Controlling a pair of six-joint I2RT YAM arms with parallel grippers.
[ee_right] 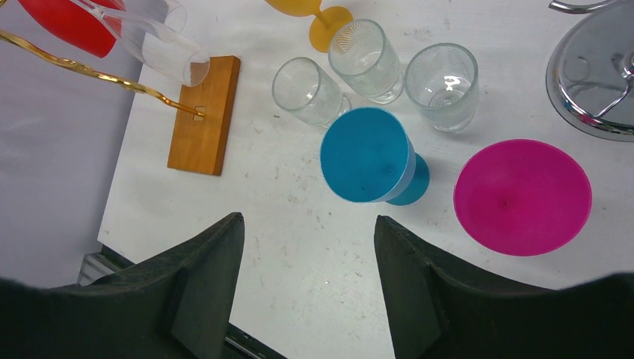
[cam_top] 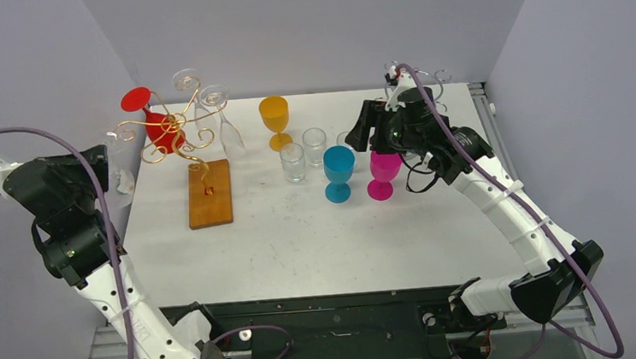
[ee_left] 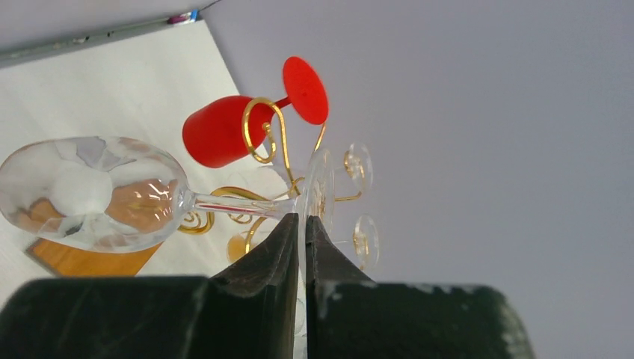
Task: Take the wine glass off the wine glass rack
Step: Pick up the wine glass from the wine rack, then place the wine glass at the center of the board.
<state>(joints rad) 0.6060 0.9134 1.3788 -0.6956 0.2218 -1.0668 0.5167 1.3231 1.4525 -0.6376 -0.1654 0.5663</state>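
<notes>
Left wrist view: the left gripper (ee_left: 301, 221), jaws pressed together, pinches the foot of the clear wine glass (ee_left: 93, 191), which lies sideways near the gold rack (cam_top: 209, 192). Draw it away slowly and level, since that thin edge grip could let the transparent, long-stemmed bowl swing. The right gripper (ee_right: 310, 247) hangs spread and empty.

A white table (cam_top: 303, 249) stands boxed in by plain grey walls (cam_top: 311, 26).
</notes>
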